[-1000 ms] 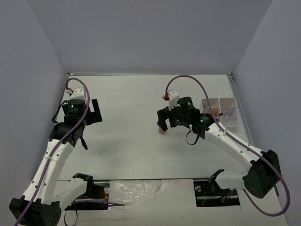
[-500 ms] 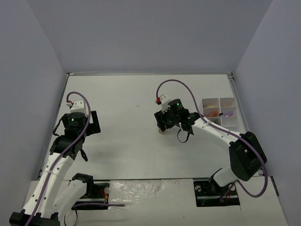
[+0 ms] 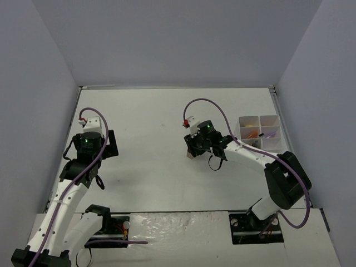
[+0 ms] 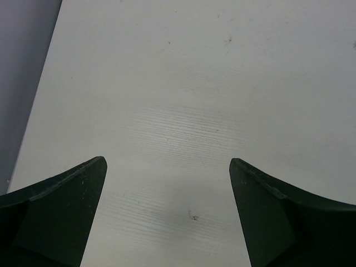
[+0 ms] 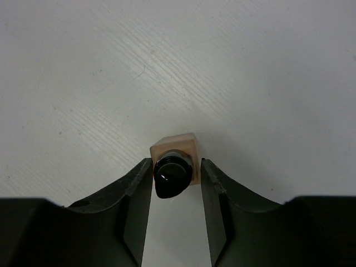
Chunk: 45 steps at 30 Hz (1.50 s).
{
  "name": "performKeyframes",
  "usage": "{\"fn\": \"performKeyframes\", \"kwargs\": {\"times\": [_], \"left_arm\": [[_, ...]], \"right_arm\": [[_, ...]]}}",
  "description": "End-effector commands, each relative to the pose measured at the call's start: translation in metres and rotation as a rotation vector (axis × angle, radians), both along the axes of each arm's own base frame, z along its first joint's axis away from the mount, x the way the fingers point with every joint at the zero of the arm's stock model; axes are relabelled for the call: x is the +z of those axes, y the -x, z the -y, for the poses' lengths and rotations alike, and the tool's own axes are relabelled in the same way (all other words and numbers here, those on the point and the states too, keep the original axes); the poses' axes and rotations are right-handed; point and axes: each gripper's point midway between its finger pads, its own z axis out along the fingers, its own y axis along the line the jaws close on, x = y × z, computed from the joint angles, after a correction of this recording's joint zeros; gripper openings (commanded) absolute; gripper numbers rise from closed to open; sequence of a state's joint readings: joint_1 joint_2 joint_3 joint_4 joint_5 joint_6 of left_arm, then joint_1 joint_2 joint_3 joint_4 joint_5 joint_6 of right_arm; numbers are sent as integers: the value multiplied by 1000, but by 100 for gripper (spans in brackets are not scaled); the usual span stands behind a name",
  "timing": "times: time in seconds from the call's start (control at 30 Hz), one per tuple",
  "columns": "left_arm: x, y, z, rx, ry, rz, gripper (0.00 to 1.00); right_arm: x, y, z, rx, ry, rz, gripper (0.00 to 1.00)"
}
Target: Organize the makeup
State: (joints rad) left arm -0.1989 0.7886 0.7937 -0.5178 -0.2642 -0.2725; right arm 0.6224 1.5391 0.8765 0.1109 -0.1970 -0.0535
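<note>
Since a second ago the right arm has folded in on itself, its elbow drawn inward and away from the near edge, while the right jaws [image 5: 176, 172] have hardly shifted. The tan bottle [image 5: 173, 151] sits between them on the table [image 3: 150, 122], its dark cap toward the wrist. One finger lies against the cap and a thin gap shows at the other, so I cannot tell whether they are grasping it or only bracketing it. The left jaws [image 4: 167, 167] have dropped back a little and hang spread wide, released, with bare table between and ahead of them. The white tray [image 3: 259, 118] lies well off to the outer side of the right jaws, near the table's right edge. Ahead of both sets of jaws the table runs open to the far wall.
</note>
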Motion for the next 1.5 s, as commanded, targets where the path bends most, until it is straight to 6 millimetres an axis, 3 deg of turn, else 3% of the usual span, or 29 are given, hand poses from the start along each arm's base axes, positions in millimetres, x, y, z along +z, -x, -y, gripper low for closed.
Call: {"fn": "performKeyframes", "kwargs": {"times": [0.0,0.27,0.53,0.7,0.83,1.07,1.27,1.47], "left_arm": [[20,-13,-1,7,-6,76,91],[19,-13,0,-2,-4,72,91],[18,-12,2,-9,-1,70,91],[20,-12,4,-16,4,75,91],[21,-11,4,-17,4,77,91],[22,-11,5,-23,3,80,91],[22,-10,6,-27,-1,82,91],[24,-8,7,-31,-4,91,91]], "right_arm": [[21,-15,-1,-31,-38,92,31],[38,-18,9,-84,-44,143,0],[82,-17,47,-206,-118,192,0],[105,-10,91,-314,-154,162,0],[123,-9,113,-386,-127,177,0],[130,4,167,-558,-43,130,0],[134,1,207,-682,12,138,0],[126,-2,230,-721,16,109,0]]}}
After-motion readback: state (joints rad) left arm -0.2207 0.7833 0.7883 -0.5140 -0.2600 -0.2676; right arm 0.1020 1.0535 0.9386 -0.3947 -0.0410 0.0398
